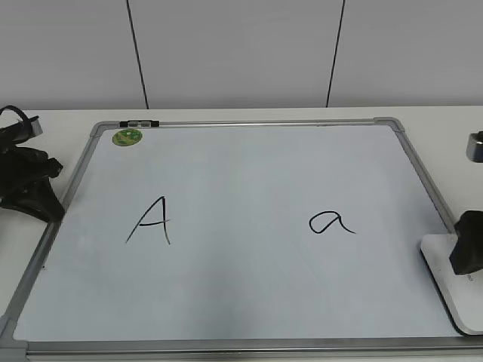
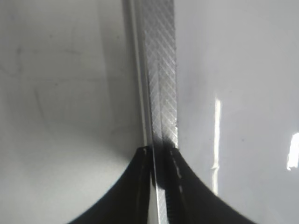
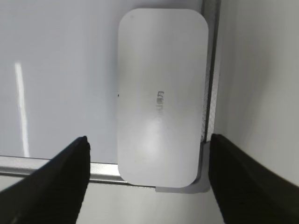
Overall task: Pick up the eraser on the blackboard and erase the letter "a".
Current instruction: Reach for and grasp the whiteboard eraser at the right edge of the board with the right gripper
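Exterior view: the blackboard [image 1: 249,302] lay flat on the white table [image 1: 68,117], a green sticker [image 1: 127,137] near its far left corner. A capital "A" [image 1: 150,221] stood on its left half and the letter "a" [image 1: 330,222] on its right half, both intact. The eraser [image 1: 445,264] rested at the board's near right corner, overlapping the frame. The right pincer [image 1: 469,245] was directly over the eraser's outer part; contact could not be determined from this angle. The left pincer [image 1: 30,185] sat at the board's left edge, low at the table.

Left wrist view: the left pincer [image 2: 159,186] had its dark fingers drawn together, tips meeting over the board's metal frame [image 2: 161,70].

Right wrist view: the right pincer [image 3: 149,182] stood spread wide, one finger [image 3: 51,182] to the left of the eraser [image 3: 161,93] and the other to the right, neither touching it. The eraser lay lengthwise between them, felt side down, grey lettering uppermost, its near end covering the board's corner cap [image 3: 202,182].
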Robot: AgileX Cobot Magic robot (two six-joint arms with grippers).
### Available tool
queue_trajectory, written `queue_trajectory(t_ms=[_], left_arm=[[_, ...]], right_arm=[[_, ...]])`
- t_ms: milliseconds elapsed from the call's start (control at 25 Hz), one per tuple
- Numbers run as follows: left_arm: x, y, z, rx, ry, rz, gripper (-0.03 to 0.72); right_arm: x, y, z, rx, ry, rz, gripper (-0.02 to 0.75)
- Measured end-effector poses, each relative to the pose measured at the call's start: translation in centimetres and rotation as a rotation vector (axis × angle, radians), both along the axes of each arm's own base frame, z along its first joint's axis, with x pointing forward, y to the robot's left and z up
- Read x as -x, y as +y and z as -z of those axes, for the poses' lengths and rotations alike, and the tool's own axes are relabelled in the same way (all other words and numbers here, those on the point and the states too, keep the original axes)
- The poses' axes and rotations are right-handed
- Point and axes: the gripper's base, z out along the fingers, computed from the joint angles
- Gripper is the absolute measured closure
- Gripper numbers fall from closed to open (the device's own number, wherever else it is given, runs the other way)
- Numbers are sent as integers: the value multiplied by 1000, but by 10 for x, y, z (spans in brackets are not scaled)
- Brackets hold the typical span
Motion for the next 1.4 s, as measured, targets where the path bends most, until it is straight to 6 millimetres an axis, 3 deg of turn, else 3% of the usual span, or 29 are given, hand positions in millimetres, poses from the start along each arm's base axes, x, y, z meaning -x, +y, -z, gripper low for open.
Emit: queue_trajectory(t_ms=[960, 1240, 1400], left_arm=[[0, 0, 0, 0, 0, 0, 640], [0, 0, 0, 0, 0, 0, 639], [0, 0, 0, 0, 0, 0, 639]], right_arm=[[-25, -2, 52, 25, 83, -1, 151], [-27, -2, 56, 26, 87, 0, 152], [-27, -2, 56, 26, 87, 0, 200]])
